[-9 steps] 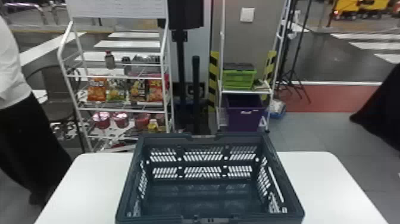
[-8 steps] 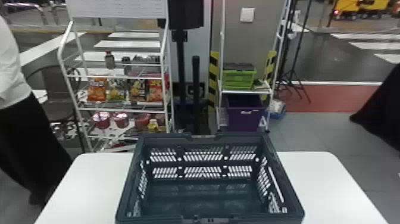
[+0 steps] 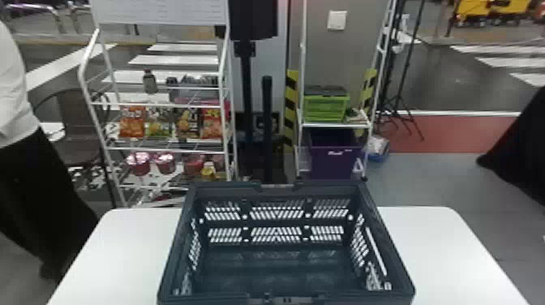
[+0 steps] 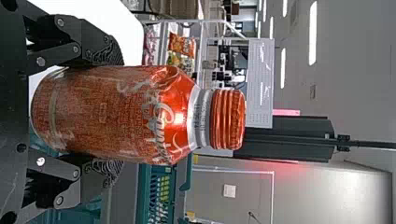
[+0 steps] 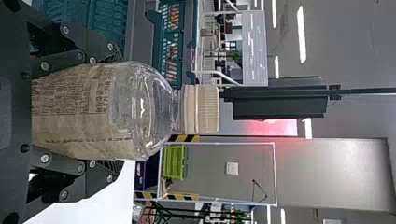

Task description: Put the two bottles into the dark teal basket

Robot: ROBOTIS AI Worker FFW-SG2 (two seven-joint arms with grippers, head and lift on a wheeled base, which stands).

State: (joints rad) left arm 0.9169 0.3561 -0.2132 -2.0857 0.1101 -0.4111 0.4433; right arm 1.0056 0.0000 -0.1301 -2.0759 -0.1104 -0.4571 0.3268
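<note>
1 wht tbl [image 3: 117,251], 1 bskt [image 3: 227,185], 2 held btls [image 4: 116,112]

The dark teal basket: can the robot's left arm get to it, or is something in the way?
Probably yes. The dark teal basket sits open-topped on the white table, and nothing visible blocks the way from the left end effector, which holds the red bottle near the basket.

Shiny metallic red bottle [image 4: 112,114], clear glossy plastic bottle [image 5: 140,109]
</note>
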